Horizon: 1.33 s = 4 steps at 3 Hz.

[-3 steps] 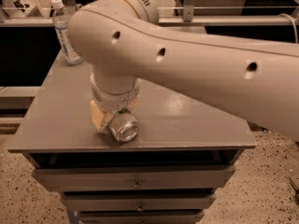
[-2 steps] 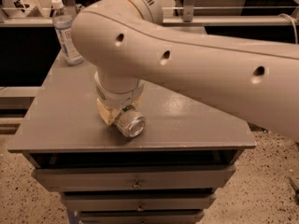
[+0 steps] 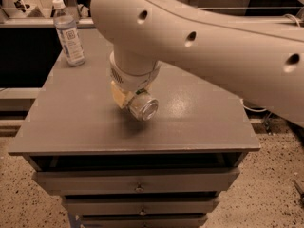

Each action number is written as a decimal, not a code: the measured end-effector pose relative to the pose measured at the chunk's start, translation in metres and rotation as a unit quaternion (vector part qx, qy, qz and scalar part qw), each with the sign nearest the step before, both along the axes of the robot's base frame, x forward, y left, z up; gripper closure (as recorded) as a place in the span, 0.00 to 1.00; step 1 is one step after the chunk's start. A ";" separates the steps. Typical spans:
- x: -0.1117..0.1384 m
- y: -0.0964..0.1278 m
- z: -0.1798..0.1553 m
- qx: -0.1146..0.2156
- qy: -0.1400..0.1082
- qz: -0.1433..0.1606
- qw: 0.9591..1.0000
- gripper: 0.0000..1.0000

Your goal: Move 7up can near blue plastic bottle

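The 7up can (image 3: pixel 143 107) is a small silver can held on its side, its round end facing the camera, a bit of green label showing at its top. My gripper (image 3: pixel 130 98) hangs from the big white arm over the middle of the grey table (image 3: pixel 85 122) and is shut on the can, which is just above the tabletop. The blue plastic bottle (image 3: pixel 69 33), clear with a white cap and white-and-blue label, stands upright at the table's far left corner, well apart from the can.
The white arm (image 3: pixel 213 46) crosses the upper right of the view and hides the table's far right. Drawers (image 3: pixel 137 186) sit below the table's front edge. A dark counter and shelves lie behind.
The gripper with the can has risen slightly and shifted a little toward the far right; the view has also moved closer to the table.
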<state>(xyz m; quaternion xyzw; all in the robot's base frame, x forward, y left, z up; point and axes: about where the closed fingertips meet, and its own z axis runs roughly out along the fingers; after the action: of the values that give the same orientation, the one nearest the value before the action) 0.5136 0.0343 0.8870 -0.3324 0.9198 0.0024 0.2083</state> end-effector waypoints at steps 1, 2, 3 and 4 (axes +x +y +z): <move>0.019 -0.018 0.030 0.014 -0.035 0.013 0.999 1.00; 0.019 -0.018 0.030 0.014 -0.035 0.013 0.999 1.00; 0.025 -0.013 0.037 0.035 -0.052 0.021 0.998 1.00; 0.049 0.005 0.046 0.084 -0.086 0.054 0.991 1.00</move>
<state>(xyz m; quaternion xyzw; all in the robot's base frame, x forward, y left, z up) 0.5627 0.0396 0.9332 -0.3616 0.8759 0.0624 0.3132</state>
